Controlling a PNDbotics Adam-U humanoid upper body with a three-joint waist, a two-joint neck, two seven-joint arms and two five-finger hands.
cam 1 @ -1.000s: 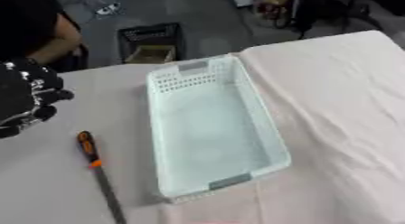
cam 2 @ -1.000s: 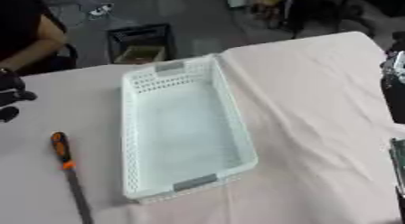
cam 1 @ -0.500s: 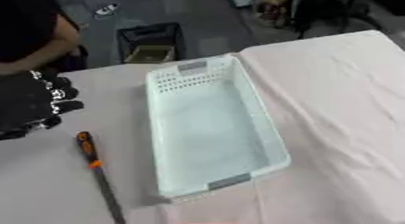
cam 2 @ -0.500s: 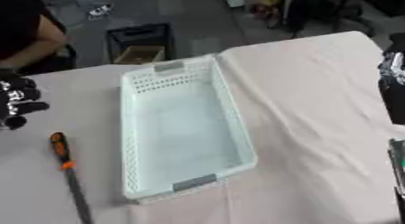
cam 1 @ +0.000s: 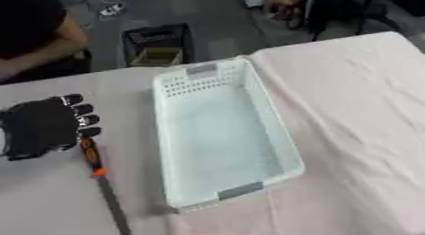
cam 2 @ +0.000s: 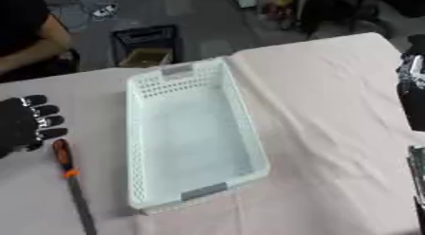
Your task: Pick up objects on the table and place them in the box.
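A white perforated plastic box [cam 1: 278,134] lies lengthwise in the middle of the table with nothing inside. Left of it lies a long tool [cam 2: 75,191] with an orange handle and a dark grey shaft, handle end farthest from me. My left hand [cam 1: 41,127], black with silver at the finger bases, hovers open just left of the handle's top, its fingers reaching toward the handle. Only part of my right hand [cam 2: 412,75] shows, at the right edge of the right eye view, well right of the box; its fingers are hidden.
A pale pink cloth [cam 1: 357,101] covers the table's right part. A grey flat object [cam 2: 418,158] pokes in at the right edge. Beyond the far table edge stand a black crate [cam 1: 156,42] on the floor and a seated person.
My left hand has come down and nearer to the tool's orange handle. The box, the tool and my right hand have stayed put.
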